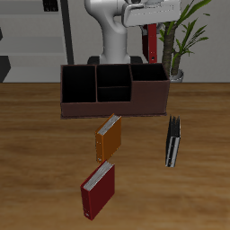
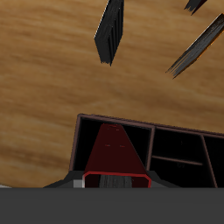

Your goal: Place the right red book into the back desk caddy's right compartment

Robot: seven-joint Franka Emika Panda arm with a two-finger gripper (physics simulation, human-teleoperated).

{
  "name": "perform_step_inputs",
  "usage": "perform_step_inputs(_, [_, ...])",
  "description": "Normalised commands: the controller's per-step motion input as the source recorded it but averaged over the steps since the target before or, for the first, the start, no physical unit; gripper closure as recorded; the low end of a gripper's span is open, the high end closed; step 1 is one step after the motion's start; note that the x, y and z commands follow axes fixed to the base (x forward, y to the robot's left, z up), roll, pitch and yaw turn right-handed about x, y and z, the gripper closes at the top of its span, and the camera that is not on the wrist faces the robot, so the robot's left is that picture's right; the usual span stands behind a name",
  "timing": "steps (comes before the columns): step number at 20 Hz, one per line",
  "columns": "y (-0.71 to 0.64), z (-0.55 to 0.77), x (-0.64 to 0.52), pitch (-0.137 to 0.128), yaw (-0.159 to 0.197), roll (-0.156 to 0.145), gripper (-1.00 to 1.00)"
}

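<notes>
Red book held above the caddy's end section

The back desk caddy (image 1: pixel 114 90) stood at the table's rear; the gripper (image 1: pixel 154 25) hung over its right compartment (image 2: pixel 112 150), fingers clamped on the upright right red book (image 1: pixel 154 41); the orange book (image 1: pixel 109 136) lay nearer the front

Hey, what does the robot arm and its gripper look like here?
The arm is a smooth, rounded column, light grey to white. The gripper hangs from a boxy white hand with a dark underside. No cables or markings are visible.
</notes>
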Motion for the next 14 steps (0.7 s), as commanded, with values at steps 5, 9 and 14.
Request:
perform_step_inputs(5, [-0.04, -0.21, 0.0, 0.032, -0.018, -0.008, 1.0])
perform_step_inputs(9, [-0.02, -0.22, -0.07, 0.02, -0.013, 0.003, 1.0])
perform_step_inputs(14, [0.02, -0.14, -0.05, 0.015, -0.008, 0.006, 1.0])
